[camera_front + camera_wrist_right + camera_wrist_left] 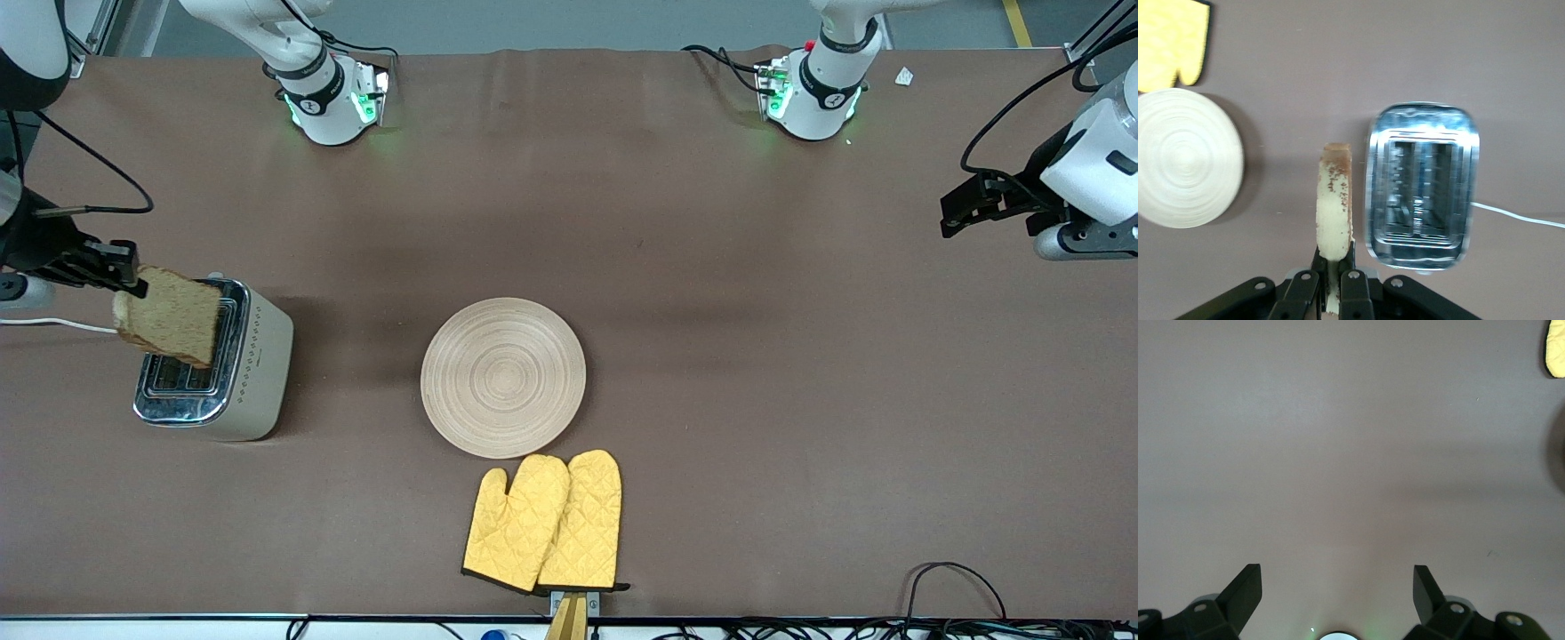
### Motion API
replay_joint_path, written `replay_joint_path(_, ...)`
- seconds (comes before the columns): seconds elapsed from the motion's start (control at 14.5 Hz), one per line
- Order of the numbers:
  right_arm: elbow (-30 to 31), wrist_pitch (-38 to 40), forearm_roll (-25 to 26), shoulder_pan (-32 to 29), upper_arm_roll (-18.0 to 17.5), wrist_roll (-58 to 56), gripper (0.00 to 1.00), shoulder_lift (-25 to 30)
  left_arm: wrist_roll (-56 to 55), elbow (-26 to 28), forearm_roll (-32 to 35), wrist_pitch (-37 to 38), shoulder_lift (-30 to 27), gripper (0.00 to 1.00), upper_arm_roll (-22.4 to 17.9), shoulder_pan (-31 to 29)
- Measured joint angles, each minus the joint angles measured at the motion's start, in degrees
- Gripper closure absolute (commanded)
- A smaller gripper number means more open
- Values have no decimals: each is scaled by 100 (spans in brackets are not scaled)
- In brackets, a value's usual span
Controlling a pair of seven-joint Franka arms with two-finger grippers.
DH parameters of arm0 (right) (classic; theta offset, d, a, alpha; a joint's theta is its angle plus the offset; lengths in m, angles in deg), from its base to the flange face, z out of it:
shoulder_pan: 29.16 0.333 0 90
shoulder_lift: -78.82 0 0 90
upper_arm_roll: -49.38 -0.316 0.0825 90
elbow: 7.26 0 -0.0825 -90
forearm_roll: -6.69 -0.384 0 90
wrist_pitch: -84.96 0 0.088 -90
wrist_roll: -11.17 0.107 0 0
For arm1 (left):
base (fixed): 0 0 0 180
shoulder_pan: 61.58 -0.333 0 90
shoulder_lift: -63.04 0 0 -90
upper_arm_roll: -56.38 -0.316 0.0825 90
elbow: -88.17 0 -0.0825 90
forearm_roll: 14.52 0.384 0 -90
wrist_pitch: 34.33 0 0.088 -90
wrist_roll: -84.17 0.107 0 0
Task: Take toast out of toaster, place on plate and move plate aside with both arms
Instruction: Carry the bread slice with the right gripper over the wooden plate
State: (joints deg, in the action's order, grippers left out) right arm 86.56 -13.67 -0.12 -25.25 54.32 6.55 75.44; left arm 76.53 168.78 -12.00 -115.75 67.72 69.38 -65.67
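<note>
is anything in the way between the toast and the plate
Nothing visible. The right gripper is shut on the toast, lifted clear above the toaster. Only bare table lies between the toaster and the plate; the oven mitts sit nearer the front camera. The left gripper waits open.

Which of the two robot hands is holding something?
The right hand, up over the toaster, is shut on the toast. The left hand hangs open, holding nothing, over bare table at its own end.
</note>
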Motion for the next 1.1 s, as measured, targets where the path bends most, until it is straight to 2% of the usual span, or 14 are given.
replay_joint_path(0.14, 209, -372, -454, 152, -3, 108, 100, -230, 0, -1, 0, 0, 0, 0, -1, 0)
replay_joint_path(0.28, 678, -1058, -1015, 350, -6, 120, 100, -495, 0, -2, 0, 1, 1, 0, -1, -1)
replay_joint_path(0.41, 1246, -1809, -1464, 744, -16, 177, 100, -671, 0, -2, 0, 1, 2, 0, -3, -3)
replay_joint_path(0.55, 1601, -2224, -1867, 1338, -33, 518, 100, -798, 0, -2, 0, 1, 2, 0, -3, -3)
replay_joint_path(0.69, 1677, -2631, -2281, 1996, -50, 1006, 100, -930, 0, -2, 0, 2, 2, 0, -4, -5)
replay_joint_path(0.83, 1682, -3084, -2480, 2528, -55, 1383, 100, -1077, 0, -2, 0, 3, 2, 0, -6, -8)
replay_joint_path(1.1, 1608, -3826, -3308, 2935, -50, 1667, 100, -1621, 0, -2, 0, 5, 4, 0, -7, -10)
